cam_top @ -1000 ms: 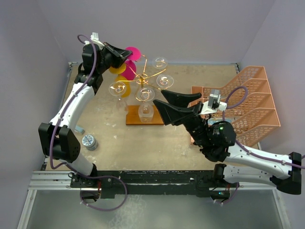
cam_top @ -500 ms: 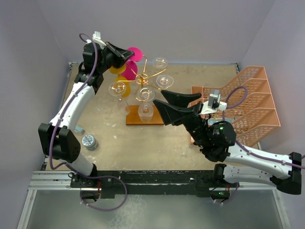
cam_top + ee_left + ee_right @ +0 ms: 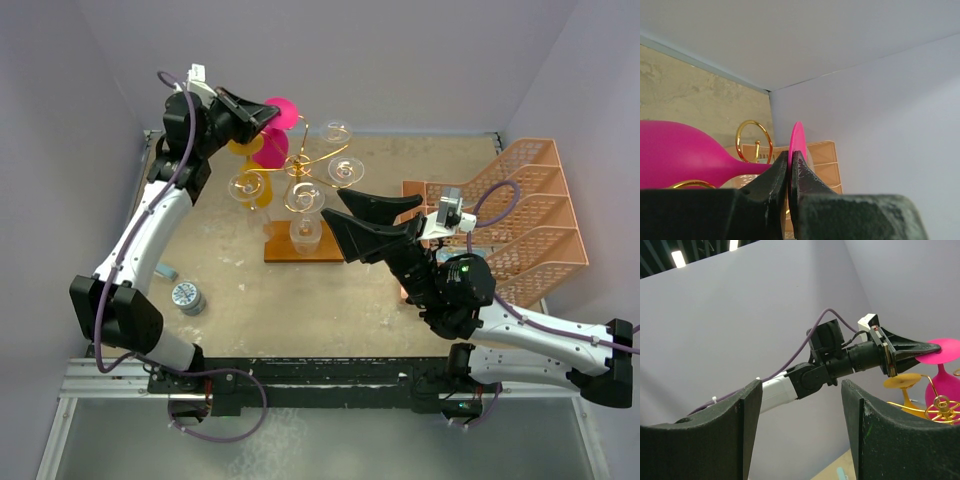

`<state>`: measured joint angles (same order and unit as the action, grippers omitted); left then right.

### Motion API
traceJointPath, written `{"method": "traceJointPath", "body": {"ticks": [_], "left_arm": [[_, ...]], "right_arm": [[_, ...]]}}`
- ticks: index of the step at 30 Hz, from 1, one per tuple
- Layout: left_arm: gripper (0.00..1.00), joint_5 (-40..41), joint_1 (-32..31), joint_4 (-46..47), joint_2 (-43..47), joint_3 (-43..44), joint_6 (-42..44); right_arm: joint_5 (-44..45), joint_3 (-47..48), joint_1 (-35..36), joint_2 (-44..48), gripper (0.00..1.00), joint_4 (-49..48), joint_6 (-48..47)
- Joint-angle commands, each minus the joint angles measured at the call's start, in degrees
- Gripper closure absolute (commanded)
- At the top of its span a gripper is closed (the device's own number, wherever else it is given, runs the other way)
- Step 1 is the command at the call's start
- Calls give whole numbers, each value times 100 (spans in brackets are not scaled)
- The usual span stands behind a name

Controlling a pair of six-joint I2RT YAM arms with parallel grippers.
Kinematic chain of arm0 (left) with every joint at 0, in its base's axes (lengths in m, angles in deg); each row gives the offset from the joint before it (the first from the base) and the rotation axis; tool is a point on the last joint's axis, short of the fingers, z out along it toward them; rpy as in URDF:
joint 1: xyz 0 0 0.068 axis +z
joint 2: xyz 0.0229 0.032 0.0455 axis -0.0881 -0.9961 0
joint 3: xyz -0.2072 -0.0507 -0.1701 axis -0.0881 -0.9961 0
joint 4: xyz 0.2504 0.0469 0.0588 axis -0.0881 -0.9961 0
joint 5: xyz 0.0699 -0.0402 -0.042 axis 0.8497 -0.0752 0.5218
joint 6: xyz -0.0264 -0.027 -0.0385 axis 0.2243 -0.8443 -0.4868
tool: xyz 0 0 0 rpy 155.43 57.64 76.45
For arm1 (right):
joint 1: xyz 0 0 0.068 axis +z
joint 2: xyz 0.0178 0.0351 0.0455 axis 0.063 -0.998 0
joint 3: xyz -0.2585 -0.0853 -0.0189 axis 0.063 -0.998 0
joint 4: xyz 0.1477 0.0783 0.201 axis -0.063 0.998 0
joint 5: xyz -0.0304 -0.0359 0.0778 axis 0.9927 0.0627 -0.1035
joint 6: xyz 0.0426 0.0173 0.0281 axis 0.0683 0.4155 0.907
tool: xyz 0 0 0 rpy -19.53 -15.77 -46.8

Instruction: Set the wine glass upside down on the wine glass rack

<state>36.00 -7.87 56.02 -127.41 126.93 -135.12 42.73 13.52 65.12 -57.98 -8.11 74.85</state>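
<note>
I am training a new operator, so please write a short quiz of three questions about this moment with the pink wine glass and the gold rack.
1. True or false: the right gripper holds a glass.
2. Which part of the pink wine glass does the left gripper pinch? A) bowl B) stem C) foot
3. Fill in: the salmon-pink tiered tray stands to the ___ of the gold wire rack.
Key: 1 false; 2 C; 3 right.
</note>
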Motion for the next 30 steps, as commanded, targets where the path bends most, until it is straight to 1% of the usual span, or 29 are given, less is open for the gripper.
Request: {"method": "traceJointPath", "body": {"ticks": [1,6,18,30], "left_arm": [[100,-145,-34,366,289,-28,-82],[100,-309,-79,666,203,-100,-289],[100,-128,-437,602,19,-17,-131],[100,68,-515,543,-479,528,-140]], "right_arm": [[-89,73,14,58,34,-339,50],[-110,40,10,21,34,-405,96],[-136,-26,11,103,34,-420,126],[-85,-163,15,259,33,-447,158]]}}
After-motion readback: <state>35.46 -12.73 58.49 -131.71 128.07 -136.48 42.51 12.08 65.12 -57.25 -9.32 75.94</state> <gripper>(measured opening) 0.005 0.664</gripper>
